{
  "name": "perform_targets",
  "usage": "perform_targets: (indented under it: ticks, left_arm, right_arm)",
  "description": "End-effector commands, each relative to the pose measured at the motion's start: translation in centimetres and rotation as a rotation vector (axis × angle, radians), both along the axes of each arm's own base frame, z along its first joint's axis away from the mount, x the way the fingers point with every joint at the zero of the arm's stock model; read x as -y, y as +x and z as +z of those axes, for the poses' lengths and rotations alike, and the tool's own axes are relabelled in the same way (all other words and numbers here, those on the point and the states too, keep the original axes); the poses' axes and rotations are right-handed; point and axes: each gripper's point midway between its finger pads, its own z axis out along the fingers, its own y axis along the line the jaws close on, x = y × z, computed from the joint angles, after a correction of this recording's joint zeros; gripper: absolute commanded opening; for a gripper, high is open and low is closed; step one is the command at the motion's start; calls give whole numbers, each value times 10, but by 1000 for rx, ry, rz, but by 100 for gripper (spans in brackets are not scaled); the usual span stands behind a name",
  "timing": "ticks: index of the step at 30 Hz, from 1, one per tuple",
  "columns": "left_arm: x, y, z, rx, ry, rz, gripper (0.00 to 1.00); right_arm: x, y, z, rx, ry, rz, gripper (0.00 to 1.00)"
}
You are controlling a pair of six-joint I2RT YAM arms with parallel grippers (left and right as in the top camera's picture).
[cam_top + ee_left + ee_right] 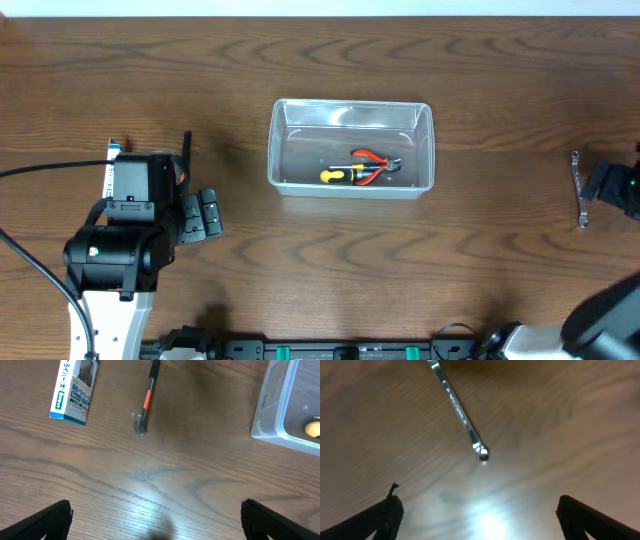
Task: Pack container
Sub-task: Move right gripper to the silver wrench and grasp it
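We see pliers (373, 162), screwdriver (334, 176) in container (275, 150); wrench (577, 188), bar (148, 396), box (75, 390) likely left on bench (480, 270); both jaws apart, empty.

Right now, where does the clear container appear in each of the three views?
Overhead: the container sits in the middle of the table.
Left wrist: at the right edge, one corner of the container shows and the rest is cut off.
Right wrist: not in it; only a wrench shows.
Shared landmark: the black tool with an orange band, in the overhead and left wrist views.
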Motion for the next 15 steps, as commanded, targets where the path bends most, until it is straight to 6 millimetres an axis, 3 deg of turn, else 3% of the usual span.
perform_targets:
  ticks: [1,7,15]
  left_arm:
    - [0,2,6,17,2,-3,98]
    - [0,2,6,17,1,-2,98]
    - [0,2,6,18,-4,8,98]
  right_arm:
    - [4,2,-29,-58,37,53,99]
    - [8,11,-68,-103,75,110,99]
    - [7,20,-104,-122,124,188,99]
